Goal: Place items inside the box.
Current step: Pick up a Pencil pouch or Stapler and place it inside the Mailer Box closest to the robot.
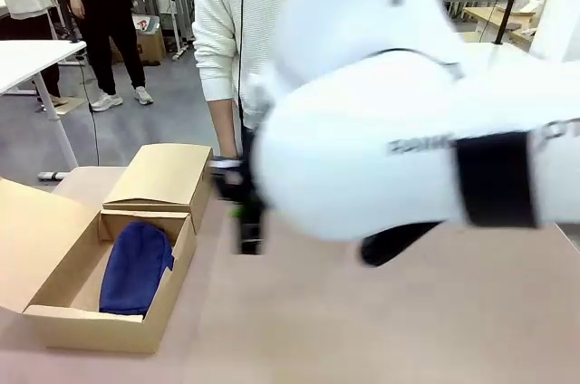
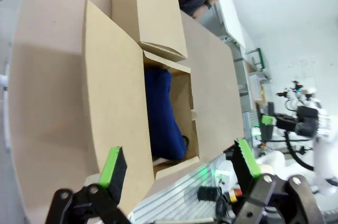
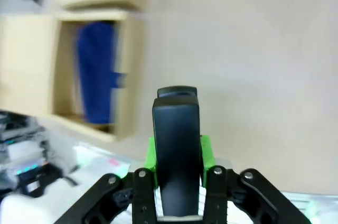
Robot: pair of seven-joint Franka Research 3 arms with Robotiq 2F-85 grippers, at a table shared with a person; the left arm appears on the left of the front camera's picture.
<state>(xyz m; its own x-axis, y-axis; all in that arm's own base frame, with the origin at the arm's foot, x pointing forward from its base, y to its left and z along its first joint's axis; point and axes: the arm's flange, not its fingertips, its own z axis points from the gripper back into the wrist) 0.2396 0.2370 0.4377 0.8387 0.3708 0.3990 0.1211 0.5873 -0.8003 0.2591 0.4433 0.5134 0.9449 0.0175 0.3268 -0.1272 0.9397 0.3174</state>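
Observation:
The box (image 1: 91, 325) lies open at the table's left with its flap lid folded outward. A navy blue pouch (image 1: 136, 266) rests inside it. My right gripper (image 3: 177, 155) is shut on a black stapler (image 3: 177, 123), held above bare tabletop to the right of the box (image 3: 131, 76) and pouch (image 3: 95, 71). In the front view the right gripper (image 1: 246, 221) hangs just right of the boxes, blurred. My left gripper (image 2: 179, 163) is open and holds nothing, held off to the side of the box (image 2: 111, 92), facing it and its pouch (image 2: 161, 113).
A smaller closed cardboard box (image 1: 163, 174) stands directly behind the open one. A person in a white sweater (image 1: 222, 31) stands at the far side of the table. The right arm's white body (image 1: 408, 130) blocks much of the front view.

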